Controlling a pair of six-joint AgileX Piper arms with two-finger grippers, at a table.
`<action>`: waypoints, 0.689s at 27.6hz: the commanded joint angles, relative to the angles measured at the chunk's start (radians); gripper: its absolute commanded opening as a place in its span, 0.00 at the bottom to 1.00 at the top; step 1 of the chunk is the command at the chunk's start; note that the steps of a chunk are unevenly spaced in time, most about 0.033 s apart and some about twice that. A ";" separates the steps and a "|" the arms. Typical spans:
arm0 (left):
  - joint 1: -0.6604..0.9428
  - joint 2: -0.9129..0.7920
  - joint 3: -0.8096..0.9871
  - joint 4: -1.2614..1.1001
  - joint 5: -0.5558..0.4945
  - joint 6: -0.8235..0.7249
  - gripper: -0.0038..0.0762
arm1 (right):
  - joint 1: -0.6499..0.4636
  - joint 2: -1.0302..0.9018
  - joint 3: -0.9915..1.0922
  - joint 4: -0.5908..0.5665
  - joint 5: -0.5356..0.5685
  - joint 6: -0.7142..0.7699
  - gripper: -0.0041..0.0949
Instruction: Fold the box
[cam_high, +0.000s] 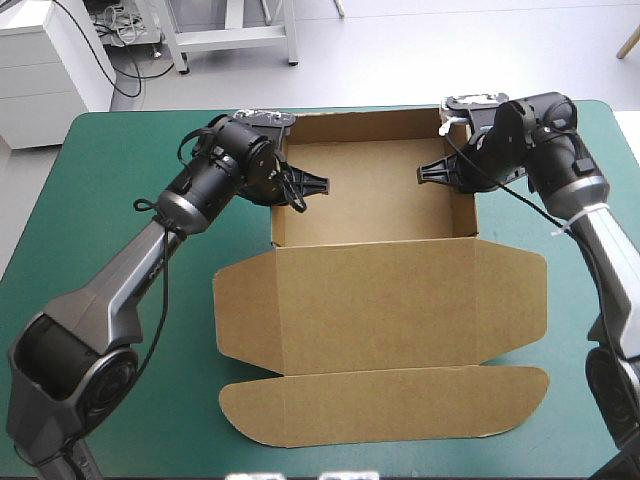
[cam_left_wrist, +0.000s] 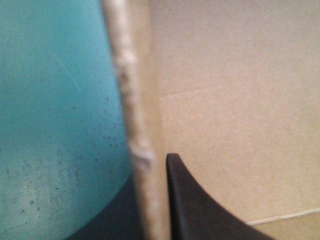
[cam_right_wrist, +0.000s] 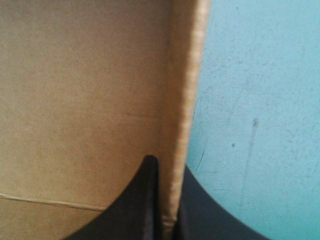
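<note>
No text, label, brand, number or sign can be read in any view. The flat-lidded brown board box (cam_high: 380, 310) shows only plain board, and the teal-green cover of the bench (cam_high: 100, 200) is unmarked.

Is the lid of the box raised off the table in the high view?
Yes, the lid of the box is raised off the teal-green cover, spread toward the near edge from the open tray.

Blurred: wall edges of the box (cam_left_wrist: 137, 125) in both wrist views, ends cut off. Hidden: outer jaw tip of the left gripper (cam_left_wrist: 150, 195) and of the right gripper (cam_right_wrist: 167, 200), each behind the wall it clamps. Cut off: near edge of the desk (cam_high: 100, 200), high view.
</note>
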 joint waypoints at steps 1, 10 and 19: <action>0.031 0.025 -0.091 -0.157 0.007 0.037 0.04 | 0.005 0.012 -0.007 0.117 -0.052 -0.014 0.03; 0.117 0.112 -0.104 -0.276 0.047 0.087 0.04 | 0.005 0.097 0.069 0.135 -0.076 -0.029 0.03; 0.117 0.192 -0.106 -0.278 0.047 0.104 0.04 | 0.007 0.148 0.069 0.124 -0.122 -0.039 0.03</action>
